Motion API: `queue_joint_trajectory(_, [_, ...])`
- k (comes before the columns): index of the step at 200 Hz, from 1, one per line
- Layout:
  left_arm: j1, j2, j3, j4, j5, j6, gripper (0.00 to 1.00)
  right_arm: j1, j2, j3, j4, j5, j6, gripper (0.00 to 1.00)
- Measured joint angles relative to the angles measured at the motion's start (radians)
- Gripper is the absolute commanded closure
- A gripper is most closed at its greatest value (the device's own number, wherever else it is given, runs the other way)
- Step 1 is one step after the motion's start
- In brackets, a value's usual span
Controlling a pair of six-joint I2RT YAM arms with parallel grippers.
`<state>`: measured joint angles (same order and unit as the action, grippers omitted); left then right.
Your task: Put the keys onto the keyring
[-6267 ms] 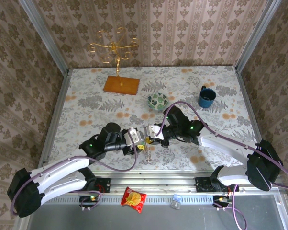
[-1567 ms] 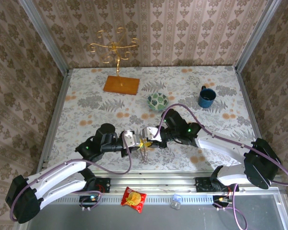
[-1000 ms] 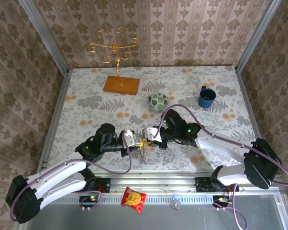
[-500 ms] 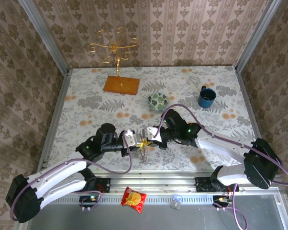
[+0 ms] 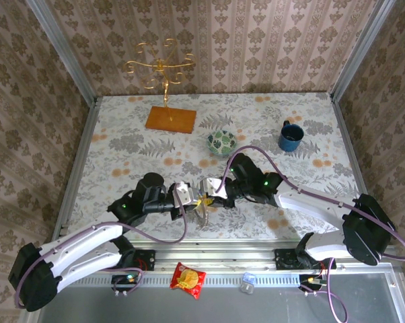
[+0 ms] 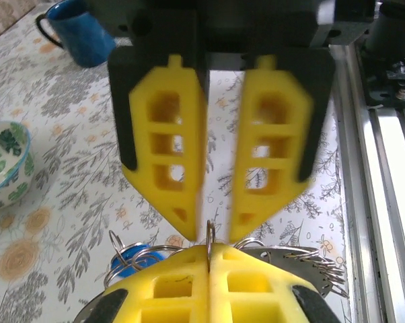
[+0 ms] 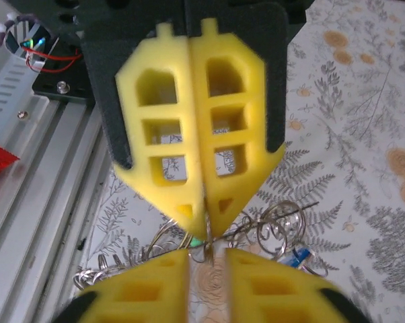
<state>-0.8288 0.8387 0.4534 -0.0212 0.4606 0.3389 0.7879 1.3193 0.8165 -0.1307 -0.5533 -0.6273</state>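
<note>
My left gripper (image 5: 194, 197) and right gripper (image 5: 210, 193) meet nose to nose above the near middle of the table. The keyring (image 5: 203, 210) hangs below them. In the left wrist view my left gripper (image 6: 208, 247) is shut on the thin edge of the keyring (image 6: 208, 232), and the right gripper's yellow fingers (image 6: 172, 161) stand apart just beyond. In the right wrist view my right gripper (image 7: 208, 254) is open, with the keyring (image 7: 207, 243) wire in the gap. The blue key (image 6: 132, 253) (image 7: 298, 256) dangles among small wire rings. A bit of the green key (image 7: 197, 241) peeks out.
A green-patterned bowl (image 5: 222, 142) and a blue mug (image 5: 290, 136) stand behind the grippers. A wooden board (image 5: 171, 119) with a gold stand is at the back left. A red-and-yellow snack packet (image 5: 188, 279) lies on the metal rail (image 5: 256, 277) in front.
The right gripper's jaws have parted from the keyring. The left gripper has closed on it. Both arms have barely moved.
</note>
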Motion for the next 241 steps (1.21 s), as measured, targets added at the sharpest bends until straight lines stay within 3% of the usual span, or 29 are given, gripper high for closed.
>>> queue_joint_trajectory(24, [-0.001, -0.015, 0.053, -0.045, -0.110, -0.137, 1.00, -0.040, -0.083, -0.014, 0.000, 0.012, 0.034, 0.72])
queue_joint_trajectory(47, [-0.003, -0.002, 0.159, -0.142, -0.290, -0.378, 1.00, -0.045, -0.199, -0.041, 0.000, 0.027, 0.089, 0.73])
queue_joint_trajectory(91, [-0.004, 0.147, 0.422, -0.408, -0.484, -0.835, 1.00, 0.130, -0.217, -0.111, 0.129, 0.125, 0.255, 0.70])
queue_joint_trajectory(130, [-0.008, 0.291, 0.552, -0.591, -0.493, -1.188, 1.00, 0.244, -0.047, -0.156, 0.348, 0.325, 0.405, 0.63])
queue_joint_trajectory(173, [-0.008, 0.352, 0.624, -0.731, -0.462, -1.478, 1.00, 0.262, 0.101, -0.181, 0.584, 0.515, 0.509, 0.54])
queue_joint_trajectory(197, [-0.008, 0.372, 0.661, -0.774, -0.430, -1.603, 1.00, 0.262, 0.153, -0.191, 0.682, 0.583, 0.541, 0.43])
queue_joint_trajectory(241, [-0.007, 0.401, 0.681, -0.819, -0.393, -1.739, 1.00, 0.273, 0.197, -0.197, 0.812, 0.637, 0.554, 0.42])
